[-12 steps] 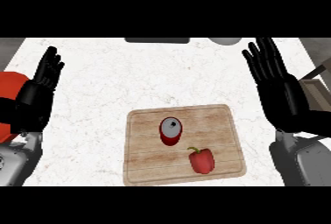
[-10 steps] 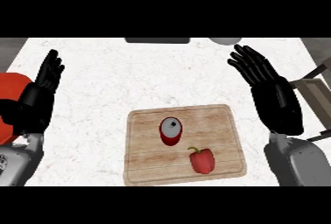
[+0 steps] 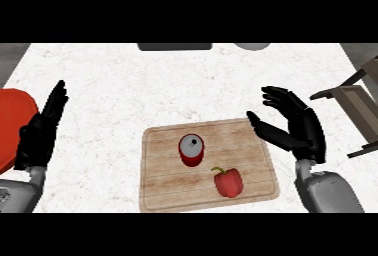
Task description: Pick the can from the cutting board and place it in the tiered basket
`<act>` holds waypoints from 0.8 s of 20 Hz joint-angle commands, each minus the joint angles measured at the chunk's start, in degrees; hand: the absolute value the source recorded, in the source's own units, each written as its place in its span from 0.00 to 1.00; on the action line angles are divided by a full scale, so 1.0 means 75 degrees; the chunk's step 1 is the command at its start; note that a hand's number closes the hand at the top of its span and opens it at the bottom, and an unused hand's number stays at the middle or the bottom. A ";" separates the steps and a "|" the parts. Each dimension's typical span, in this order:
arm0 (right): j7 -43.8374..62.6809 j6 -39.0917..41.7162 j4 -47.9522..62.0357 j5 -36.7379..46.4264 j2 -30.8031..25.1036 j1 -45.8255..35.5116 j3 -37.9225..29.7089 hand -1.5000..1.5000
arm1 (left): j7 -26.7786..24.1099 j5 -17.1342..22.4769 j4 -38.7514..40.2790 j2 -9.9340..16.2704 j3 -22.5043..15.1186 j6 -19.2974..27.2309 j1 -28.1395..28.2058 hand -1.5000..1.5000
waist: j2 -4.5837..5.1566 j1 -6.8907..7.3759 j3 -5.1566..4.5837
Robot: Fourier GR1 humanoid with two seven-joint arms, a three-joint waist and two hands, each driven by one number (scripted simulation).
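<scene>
The cutting board served as the reference landmark and lay flat on the white speckled surface, near the lower edge of the head view. On the board's near right portion lay a red bell pepper, stem pointing away from the robot. Just beyond and to the left of the pepper, near the board's centre, stood the can, upright, red-sided with a grey top; it was apart from the pepper and touched by neither hand. The right hand stood at the board's right edge, over its far right corner, fingers relaxed and spread with the thumb extended toward the can; the hand was unclosed and held nothing. The left hand rested well to the left of the board, fingers straight and pointing away from the robot, also holding nothing. Further left of the board, behind the left hand, a red plate was cut off by the view's edge. To the far right of the board stood the tiered basket, only partly in view. Beyond the board, at the far edge of the surface, a dark flat object and a grey rounded object were partly visible.
</scene>
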 commanded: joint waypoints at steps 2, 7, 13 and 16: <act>0.1868 -0.1610 -0.1395 0.1896 0.0127 0.0746 0.1217 0.00 | -0.0101 -0.0120 0.0503 -0.0178 0.0002 -0.0062 -0.0009 0.50 | -0.0048 -0.0014 0.0011; 0.3965 0.0338 -0.2509 0.2061 -0.1536 0.0236 0.1429 0.00 | -0.0179 -0.0075 0.0337 -0.0073 0.0151 -0.0277 0.0117 0.50 | -0.0046 0.0121 0.0008; 0.6329 0.2720 -0.2638 0.1258 -0.2416 -0.1746 0.1766 0.00 | -0.0175 -0.0323 0.0453 -0.0314 -0.0101 -0.0214 -0.0136 0.50 | -0.0001 0.0290 0.0001; 0.7203 0.3432 -0.2249 0.0771 -0.2288 -0.2665 0.1773 0.00 | -0.0034 -0.0193 0.0332 -0.0137 0.0063 -0.0473 -0.0173 0.50 | 0.0010 0.0377 0.0020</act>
